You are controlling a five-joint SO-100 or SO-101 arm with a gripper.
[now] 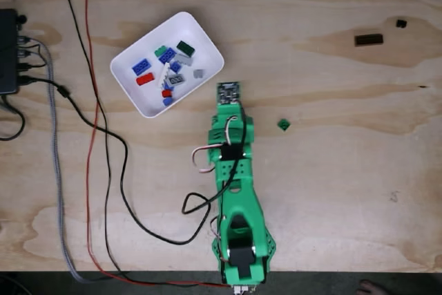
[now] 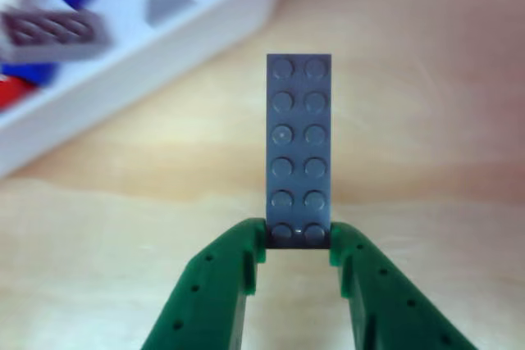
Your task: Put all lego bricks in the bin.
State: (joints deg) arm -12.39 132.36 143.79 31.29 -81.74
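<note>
Grey plate [image 2: 299, 149], two studs wide and six long, stands out from the gripper [image 2: 299, 235] in the other view, its near end pinched between the two green fingers [image 2: 221, 272]; the jaws are closed on it, with only the last row of studs between the tips. The plate is above bare wood, near the bin [image 2: 176, 47] but not over it; the bin's white wall runs across the upper left of that view. In the fixed view the arm [image 1: 238, 191] reaches from the bottom edge of the table [image 1: 331, 191] up toward the bin's lower right corner [image 1: 210, 77]; the plate itself cannot be made out there. Progress, judged: well along. Count in the bin, fixed view: about thirteen bricks, namely about five blue [image 1: 141, 67], two red [image 1: 144, 79], one green [image 1: 161, 51], one dark green [image 1: 185, 48], three or so grey [image 1: 177, 81], one white; small pieces overlap, so the count is approximate. Left on the table: one small green brick [image 1: 284, 124] just right of the arm, one dark brown plate [image 1: 369, 39] far upper right, one tiny black piece [image 1: 400, 23] beyond it. A dark speck at the far right is too small to identify. Remaining, judged: drop the held plate, then three pickups. Cables and a black box lie at left.
</note>
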